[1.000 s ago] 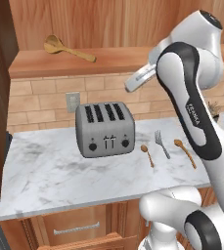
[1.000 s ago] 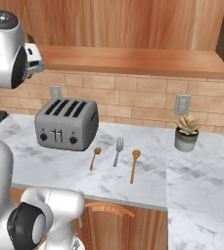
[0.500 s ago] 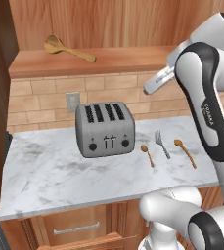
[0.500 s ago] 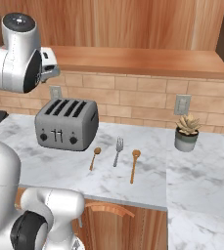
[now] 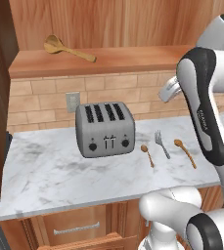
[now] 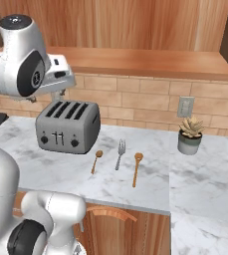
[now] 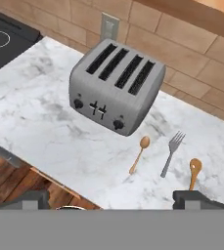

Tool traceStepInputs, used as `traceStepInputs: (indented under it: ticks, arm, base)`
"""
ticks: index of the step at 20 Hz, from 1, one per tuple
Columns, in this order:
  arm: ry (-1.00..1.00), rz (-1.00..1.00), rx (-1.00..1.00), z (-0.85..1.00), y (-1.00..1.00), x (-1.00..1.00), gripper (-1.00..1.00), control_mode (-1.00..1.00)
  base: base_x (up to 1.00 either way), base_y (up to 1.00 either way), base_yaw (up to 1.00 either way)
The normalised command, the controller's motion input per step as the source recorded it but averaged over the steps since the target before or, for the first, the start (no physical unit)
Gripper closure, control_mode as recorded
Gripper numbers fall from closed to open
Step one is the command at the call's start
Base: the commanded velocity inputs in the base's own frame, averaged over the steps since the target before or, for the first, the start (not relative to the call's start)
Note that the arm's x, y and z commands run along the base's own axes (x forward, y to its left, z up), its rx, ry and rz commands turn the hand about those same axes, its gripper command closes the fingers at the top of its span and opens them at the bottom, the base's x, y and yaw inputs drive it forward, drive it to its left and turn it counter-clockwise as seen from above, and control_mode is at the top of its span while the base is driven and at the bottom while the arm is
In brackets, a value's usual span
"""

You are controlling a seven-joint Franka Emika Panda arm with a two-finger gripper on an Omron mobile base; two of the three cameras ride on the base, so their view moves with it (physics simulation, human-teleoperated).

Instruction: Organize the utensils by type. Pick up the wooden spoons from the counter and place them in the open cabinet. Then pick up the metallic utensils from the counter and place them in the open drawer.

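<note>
At the bottom of the hand view the gripper (image 7: 113, 201) shows two dark fingertips (image 7: 191, 199) set wide apart at the left and right edges, with nothing between them. Just above them, in the lower right of that view, three utensils lie side by side on the white marble counter (image 7: 45, 127): a small coppery spoon (image 7: 139, 154) on the left, a silver fork (image 7: 170, 153) in the middle, and a wooden spoon (image 7: 193, 173) on the right, whose handle runs down towards the right fingertip. The three are near one another but not touching. Left of them, at the centre of the left base view, stands a grey four-slot toaster (image 5: 105, 129). In the right base view a small potted plant (image 6: 190, 134) sits on the counter at the right, well apart from the utensils. Farthest back, in the upper left of the left base view, a second wooden spoon (image 5: 66, 49) lies on the shelf of the open cabinet (image 5: 133, 57).
</note>
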Motion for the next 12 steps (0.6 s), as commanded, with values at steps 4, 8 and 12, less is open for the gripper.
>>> traceStepInputs:
  ticks: [4,8,12]
  arm:
    - [0.05,-0.21,-0.17,-0.23,-0.53,0.0,-1.0,-1.0]
    - [0.01,-0.19,-0.14,-0.26,-0.54,0.0,-1.0,-1.0]
    - [0.0,-0.22,-0.03,-0.2,-0.57,0.0,-1.0,-1.0]
  base:
    - [0.0,0.0,0.0]
    - [0.0,0.0,0.0]
    - [0.0,0.0,0.0]
